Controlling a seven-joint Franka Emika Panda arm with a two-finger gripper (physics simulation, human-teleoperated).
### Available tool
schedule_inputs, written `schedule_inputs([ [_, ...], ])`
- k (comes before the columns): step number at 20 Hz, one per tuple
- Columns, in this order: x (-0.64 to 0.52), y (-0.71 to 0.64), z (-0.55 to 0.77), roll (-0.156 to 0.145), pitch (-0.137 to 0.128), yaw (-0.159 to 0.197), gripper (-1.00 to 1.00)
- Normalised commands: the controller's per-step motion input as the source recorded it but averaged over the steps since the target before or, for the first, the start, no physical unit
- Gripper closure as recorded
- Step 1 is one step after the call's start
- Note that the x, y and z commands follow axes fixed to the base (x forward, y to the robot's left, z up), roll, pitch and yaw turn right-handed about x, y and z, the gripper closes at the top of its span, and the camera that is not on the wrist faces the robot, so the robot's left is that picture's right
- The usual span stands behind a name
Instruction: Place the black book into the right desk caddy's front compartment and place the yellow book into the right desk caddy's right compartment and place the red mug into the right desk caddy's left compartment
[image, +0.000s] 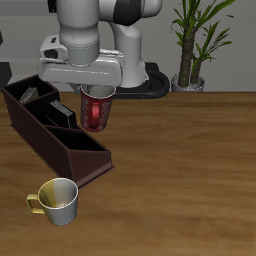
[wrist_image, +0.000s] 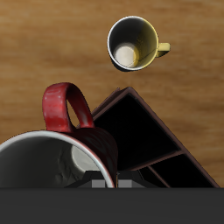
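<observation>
The gripper (image: 98, 90) holds the red mug (image: 97, 108) by its rim, upright and hanging clear of the table, just beside the right desk caddy (image: 55, 135) on the side away from the table's edge. Gripping at the rim keeps the mug's mouth up and its body free, so it can go straight down into a compartment without the fingers fouling the walls. In the wrist view the red mug (wrist_image: 57, 153) fills the near field with its handle turned outward, the fingers closed on its rim, and past it the open low end of the right desk caddy (wrist_image: 144, 131) shows empty; that low, sloped section is the left compartment, the mug's target, so the lift height looks chosen to clear its wall. The mug seems not yet centred over it. In the exterior view 2 dark flat shapes sit at the caddy's tall end, but which book is which I cannot tell. The cream mug (image: 56, 200) stands apart near the table's front, clear of the route.
</observation>
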Motion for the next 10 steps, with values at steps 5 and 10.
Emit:
schedule_inputs([
  [5, 0.00, -0.12, -0.14, 0.005, 0.004, -0.032, 1.00],
  [10, -0.13, -0.24, 0.01, 0.014, -0.038, -0.034, 1.00],
])
